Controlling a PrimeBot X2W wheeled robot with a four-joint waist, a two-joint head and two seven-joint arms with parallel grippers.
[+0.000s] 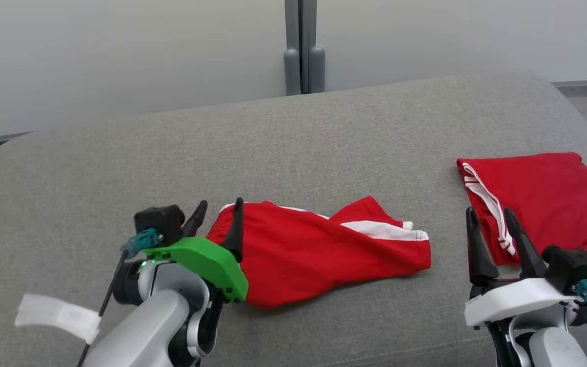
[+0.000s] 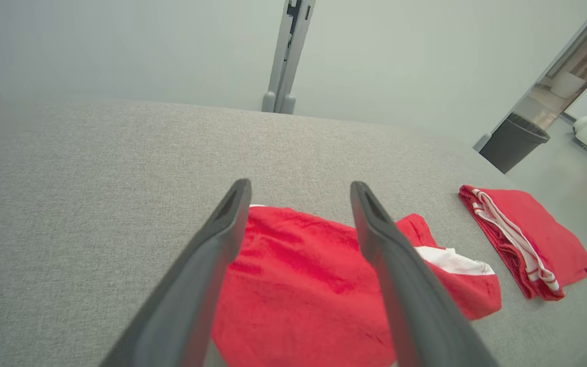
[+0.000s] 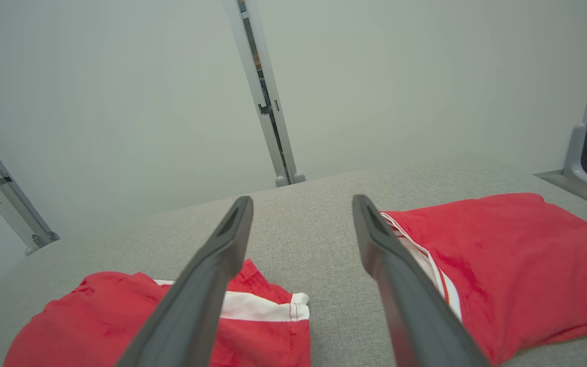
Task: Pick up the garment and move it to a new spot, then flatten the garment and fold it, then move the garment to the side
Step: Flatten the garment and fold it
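Directly ahead of the left gripper (image 1: 220,203), and partly beneath its fingers, finding the crumpled red garment (image 1: 324,255) lying twisted on the grey cushion (image 1: 293,142). Hovering that gripper over the garment's near end with fingers spread wide, pinching nothing. Holding the right gripper (image 1: 489,211) just as wide and just as empty, beside the white-striped edge of a folded red garment (image 1: 553,199) and well apart from the crumpled one. Judging the cloth as light, soft and limp, likely sagging and sliding rather than holding any shape; therefore favouring a pinch on the bunched end nearest the left fingertips, and another on the white-banded hem at the end nearer the right gripper. Getting from the left wrist view a dark bin (image 2: 515,140) beyond the cushion's far corner, something the head view is not taking in; getting from the head view both grippers together, with bare cushion separating the two garments.
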